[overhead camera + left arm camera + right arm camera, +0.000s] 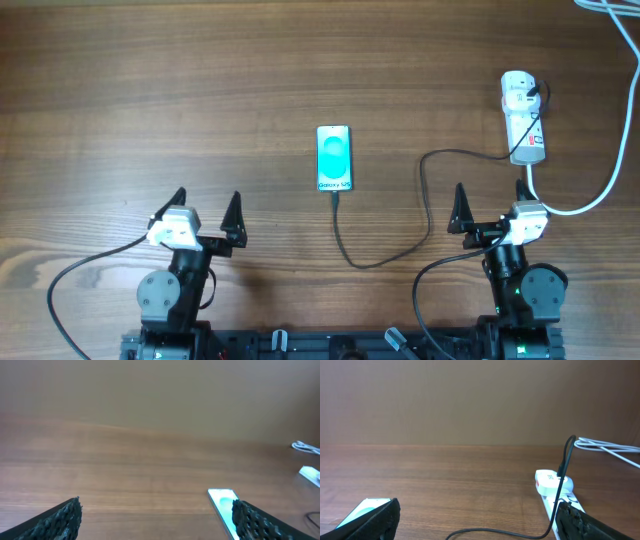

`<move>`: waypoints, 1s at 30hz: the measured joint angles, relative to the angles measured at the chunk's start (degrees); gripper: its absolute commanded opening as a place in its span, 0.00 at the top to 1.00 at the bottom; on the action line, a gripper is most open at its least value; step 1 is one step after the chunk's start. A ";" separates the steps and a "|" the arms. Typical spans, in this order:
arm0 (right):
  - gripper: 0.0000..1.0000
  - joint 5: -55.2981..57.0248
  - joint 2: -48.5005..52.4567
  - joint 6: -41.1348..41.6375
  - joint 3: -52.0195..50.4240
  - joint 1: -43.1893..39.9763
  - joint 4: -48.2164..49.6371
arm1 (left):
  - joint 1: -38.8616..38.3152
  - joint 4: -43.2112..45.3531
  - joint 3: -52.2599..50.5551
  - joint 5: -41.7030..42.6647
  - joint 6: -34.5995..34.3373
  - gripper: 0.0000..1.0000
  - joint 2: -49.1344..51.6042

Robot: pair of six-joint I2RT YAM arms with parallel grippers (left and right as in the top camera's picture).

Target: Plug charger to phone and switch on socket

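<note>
Wood-grain bench lies flat and bare around my two arms, with open room on every side of the things I have to reach.

The socket sits ahead of my right gripper and a little to its right. Its long axis points straight away from me, so my right arm is plainly the nearer one for the switch. A red mark shows on the socket, but it is too small for me to tell which way the switch is set. A white cord loops past the outer side of that gripper.

The phone lies face up between my grippers and ahead of both, somewhat nearer my left gripper. Its long axis also runs away from me, the near short edge facing me.

The charger leaves the socket, passes inside my right gripper, sags toward me and rises to that near short edge. Its tip touches the edge. I cannot tell whether it is seated in the port.

Both grippers hover spread wide with nothing between the fingers.
</note>
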 measured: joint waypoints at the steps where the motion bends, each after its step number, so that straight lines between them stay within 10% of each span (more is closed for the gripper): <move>1: 0.00 0.00 0.00 0.00 0.00 0.00 0.02 | 0.00 -0.04 0.00 -0.31 -0.13 0.00 0.00; 30: 0.00 0.00 0.00 0.00 0.00 0.00 0.00 | 0.00 -0.42 0.00 -4.96 6.54 0.00 -0.02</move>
